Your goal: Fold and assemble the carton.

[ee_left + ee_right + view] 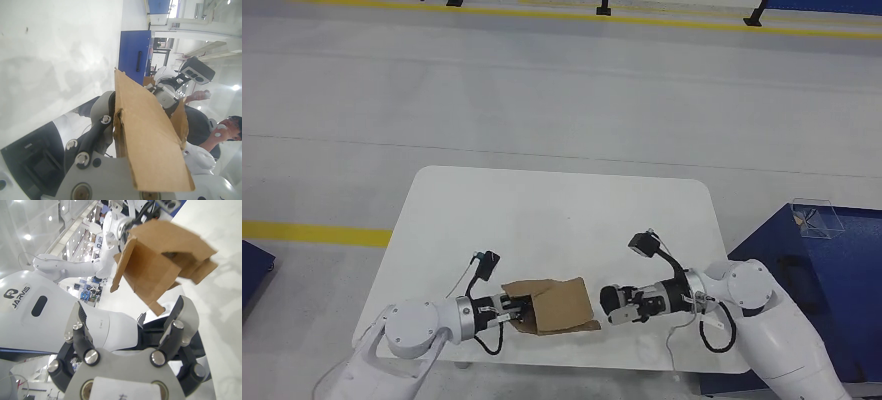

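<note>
The half-folded brown cardboard carton (560, 305) was over the white table's (542, 210) near side, 1 wall pinched in the left gripper (516, 313). The right gripper (130, 311) gaped empty just beside it. Light and crease-prone, I judged: best taken by a flap near its fold.

Carton (149, 132) hides far one of left gripper (115, 115) fingers (100, 108).

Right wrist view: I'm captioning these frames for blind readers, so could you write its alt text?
A partly folded brown carton is held over the white table, its open side facing the camera, gripped at its far end by the left gripper. The right gripper sits open just short of it, gripping nothing.
</note>
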